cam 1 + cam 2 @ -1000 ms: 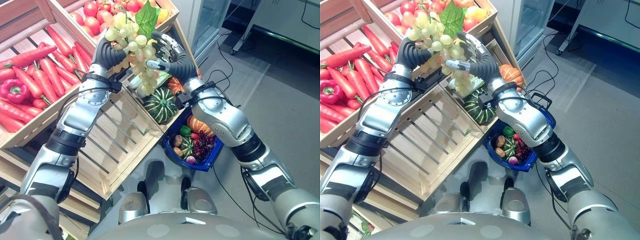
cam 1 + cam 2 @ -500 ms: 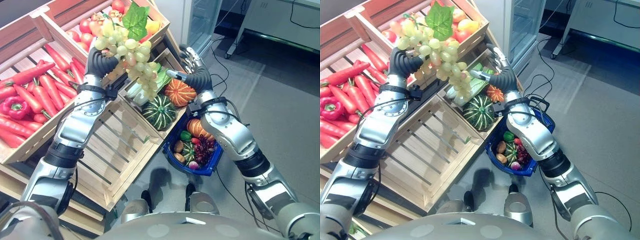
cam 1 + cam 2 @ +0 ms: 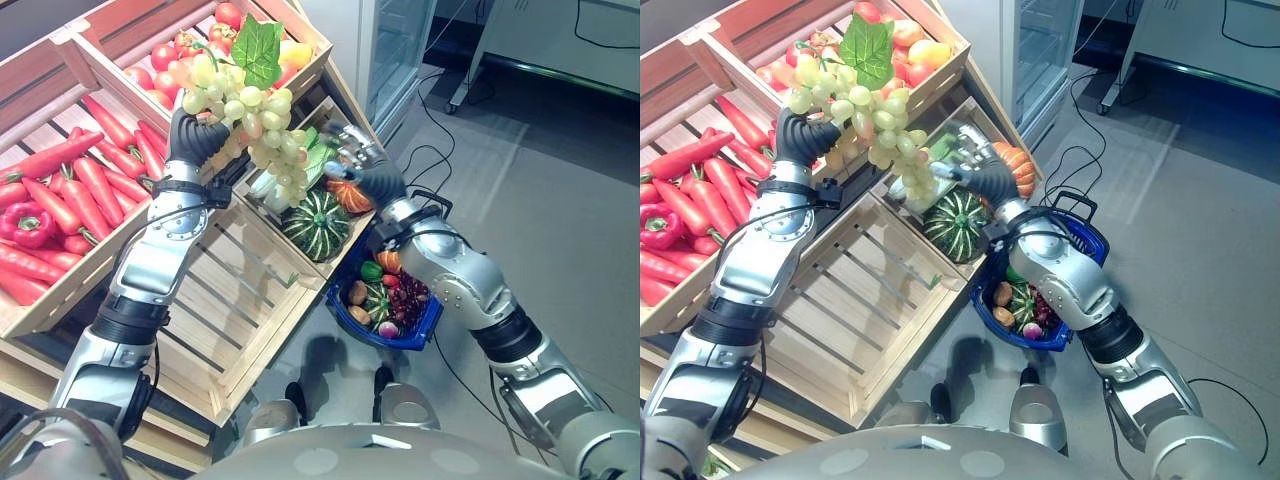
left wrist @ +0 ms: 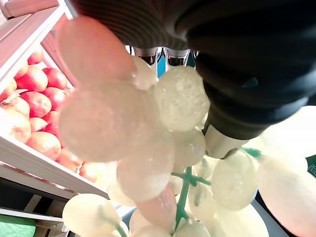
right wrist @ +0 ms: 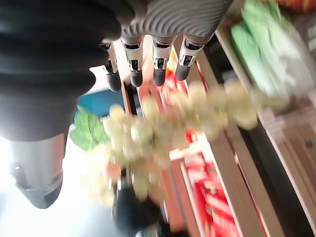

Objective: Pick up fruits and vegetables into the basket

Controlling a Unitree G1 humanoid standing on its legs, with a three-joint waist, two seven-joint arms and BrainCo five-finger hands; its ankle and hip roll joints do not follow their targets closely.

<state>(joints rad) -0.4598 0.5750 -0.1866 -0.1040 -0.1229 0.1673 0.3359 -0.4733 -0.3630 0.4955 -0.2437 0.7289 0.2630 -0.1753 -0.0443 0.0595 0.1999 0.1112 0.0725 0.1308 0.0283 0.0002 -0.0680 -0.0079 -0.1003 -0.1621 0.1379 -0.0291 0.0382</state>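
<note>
Left eye view: left hand [image 3: 197, 137] raised over the wooden crates, fingers curled round the top of a bunch of green grapes [image 3: 252, 120] with a green leaf, the bunch hanging in the air above the crate of tomatoes [image 3: 160, 82] and well up from the blue basket [image 3: 396, 335]. Right hand [image 3: 362, 176] just beside the low end of the bunch, fingers straight and relaxed, gripping nothing. Long red chili peppers and a red pepper [image 3: 28, 222] in the crate at the left; a striped green squash [image 3: 315, 224] in the lower crate. Basket on the floor by the crates, already partly filled with small produce and dark grapes.

Right eye view: same layout; bunch hanging between the 2 hands, basket [image 3: 1084, 237] below the right forearm, an orange pumpkin [image 3: 1007, 160] behind the right hand.

Left wrist view: pale grapes pressed right against the hand, tomatoes in the crate beyond.

Right wrist view: fingers [image 5: 159, 70] in a straight row, open, the bunch hanging past them without contact.

Judged progress: several items in the basket; grapes lifted but not yet carried over and lowered in; plenty of produce left in the crates.
</note>
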